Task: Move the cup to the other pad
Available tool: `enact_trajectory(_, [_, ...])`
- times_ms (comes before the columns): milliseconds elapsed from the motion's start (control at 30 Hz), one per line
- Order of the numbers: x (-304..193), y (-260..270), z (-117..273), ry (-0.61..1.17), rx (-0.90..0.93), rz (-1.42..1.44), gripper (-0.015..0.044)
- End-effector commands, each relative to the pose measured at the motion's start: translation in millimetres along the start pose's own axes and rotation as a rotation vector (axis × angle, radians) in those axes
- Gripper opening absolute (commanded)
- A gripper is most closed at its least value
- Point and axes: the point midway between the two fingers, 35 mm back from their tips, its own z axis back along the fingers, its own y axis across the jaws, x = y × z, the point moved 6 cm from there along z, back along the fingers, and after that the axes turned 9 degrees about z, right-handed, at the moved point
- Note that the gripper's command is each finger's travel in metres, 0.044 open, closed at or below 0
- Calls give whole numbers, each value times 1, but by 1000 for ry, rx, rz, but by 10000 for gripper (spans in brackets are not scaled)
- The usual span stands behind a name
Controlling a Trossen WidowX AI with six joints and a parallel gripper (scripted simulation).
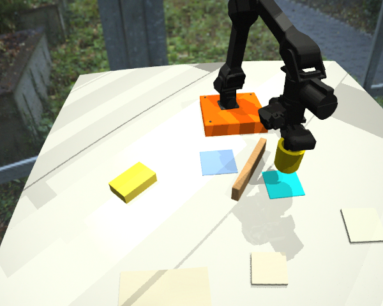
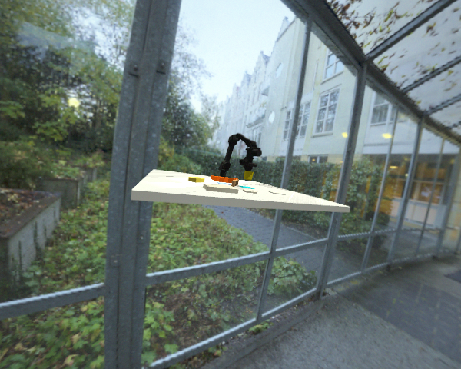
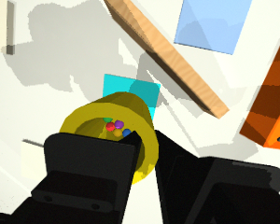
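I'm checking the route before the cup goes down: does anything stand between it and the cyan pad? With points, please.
Nothing visible does. The end effector (image 1: 292,146) (image 3: 147,133) grips the cup (image 1: 287,161) (image 2: 248,174) (image 3: 147,112) above the cyan pad (image 1: 283,187) (image 3: 114,85); the wooden bar (image 1: 249,169) (image 3: 177,63) lies to one side.

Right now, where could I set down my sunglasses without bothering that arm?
Perhaps between the yellow block and the blue pad. It's crowded around the cyan pad, between the wooden bar and the held cup.

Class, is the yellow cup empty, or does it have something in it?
Not empty: the wrist view shows several colored marbles inside the cup.
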Motion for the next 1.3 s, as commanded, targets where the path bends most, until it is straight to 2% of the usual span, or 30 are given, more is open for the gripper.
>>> enact_trajectory(0, [-1, 1, -6, 3, 0, -4, 0])
enact_trajectory(1267, [-1, 0, -55, 0, -1, 0, 0])
